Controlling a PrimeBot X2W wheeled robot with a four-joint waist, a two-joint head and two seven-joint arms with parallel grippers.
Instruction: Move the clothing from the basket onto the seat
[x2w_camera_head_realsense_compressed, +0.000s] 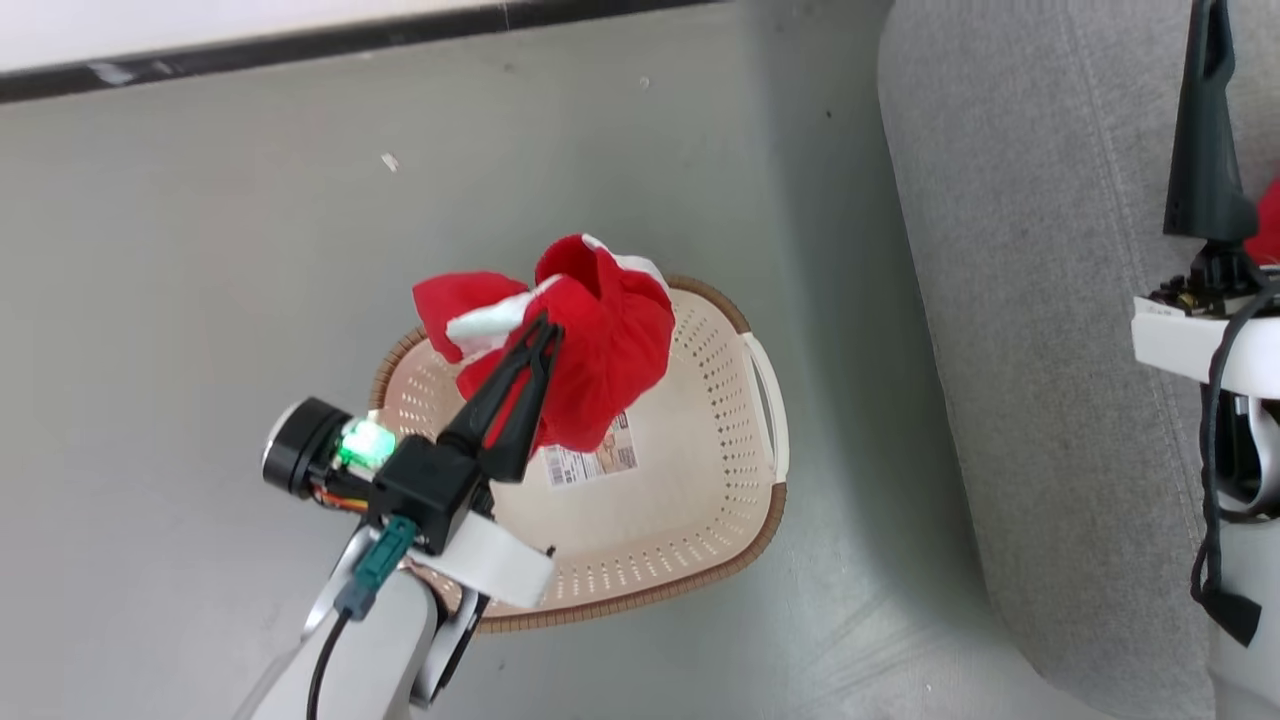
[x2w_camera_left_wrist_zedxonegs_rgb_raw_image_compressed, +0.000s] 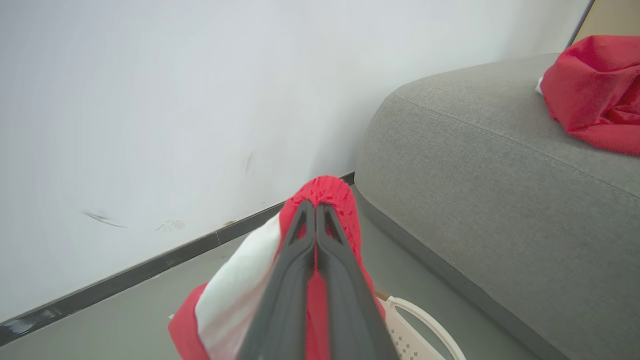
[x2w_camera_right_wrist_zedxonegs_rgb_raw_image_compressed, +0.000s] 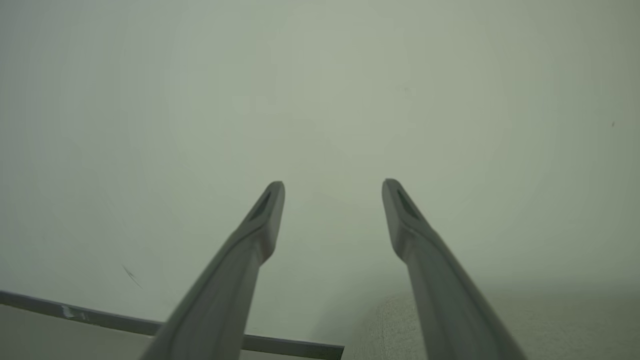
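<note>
A red and white piece of clothing (x2w_camera_head_realsense_compressed: 590, 350) hangs above the cream basket (x2w_camera_head_realsense_compressed: 690, 520), pinched in my left gripper (x2w_camera_head_realsense_compressed: 548, 335), which is shut on it. In the left wrist view the clothing (x2w_camera_left_wrist_zedxonegs_rgb_raw_image_compressed: 330, 200) bulges over the closed fingertips of the left gripper (x2w_camera_left_wrist_zedxonegs_rgb_raw_image_compressed: 315, 207), with a white panel on the left. The basket's bottom shows a paper label (x2w_camera_head_realsense_compressed: 590, 462) and no other garment. Another red garment (x2w_camera_left_wrist_zedxonegs_rgb_raw_image_compressed: 595, 90) lies on the grey seat (x2w_camera_left_wrist_zedxonegs_rgb_raw_image_compressed: 490, 175). My right gripper (x2w_camera_right_wrist_zedxonegs_rgb_raw_image_compressed: 332, 187) is open with nothing between its fingers; one of its dark fingers (x2w_camera_head_realsense_compressed: 1205, 130) rises over the seat (x2w_camera_head_realsense_compressed: 1040, 300).
The basket stands on a grey floor (x2w_camera_head_realsense_compressed: 200, 300) just left of the seat's rounded edge. A white wall with a dark skirting strip (x2w_camera_head_realsense_compressed: 300, 45) runs along the back. The basket's white handle (x2w_camera_head_realsense_compressed: 770, 400) faces the seat.
</note>
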